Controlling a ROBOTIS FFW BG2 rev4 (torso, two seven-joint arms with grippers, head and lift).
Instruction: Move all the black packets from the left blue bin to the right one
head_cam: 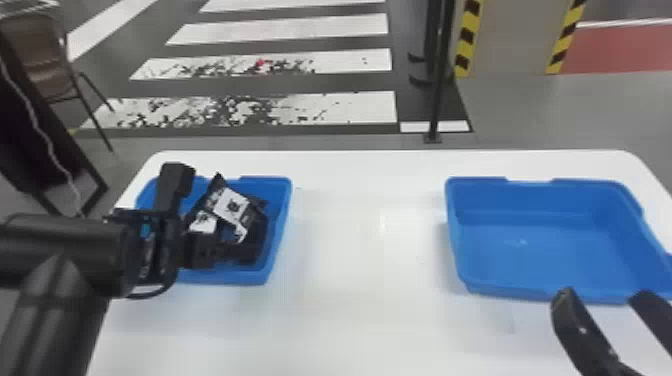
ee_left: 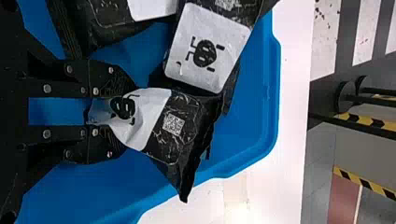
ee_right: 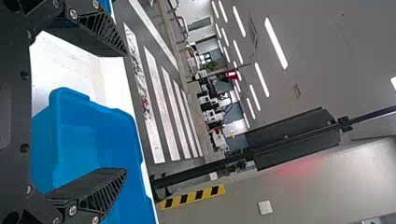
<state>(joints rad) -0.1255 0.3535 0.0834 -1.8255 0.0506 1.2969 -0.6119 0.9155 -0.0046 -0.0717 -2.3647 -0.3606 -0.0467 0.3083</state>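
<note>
In the left bin (head_cam: 282, 225), the left pincer (ee_left: 130, 116) grips a black packet (ee_left: 184, 126) by its labelled end, while across the bench (head_cam: 370, 250) the right pincer (head_cam: 604, 296) waits, fingers spread, at the near edge of the right bin (head_cam: 540, 250). With the bulk lying beyond the grip, the packet could swing or slip on the lift; the neighbour (ee_left: 208, 49), lying close against it, could be dragged along, and a low carry could snag the rim. The held packet bears a white label (ee_left: 147, 121) with a black emblem and a square code (ee_left: 173, 124); no wording is legible.
</note>
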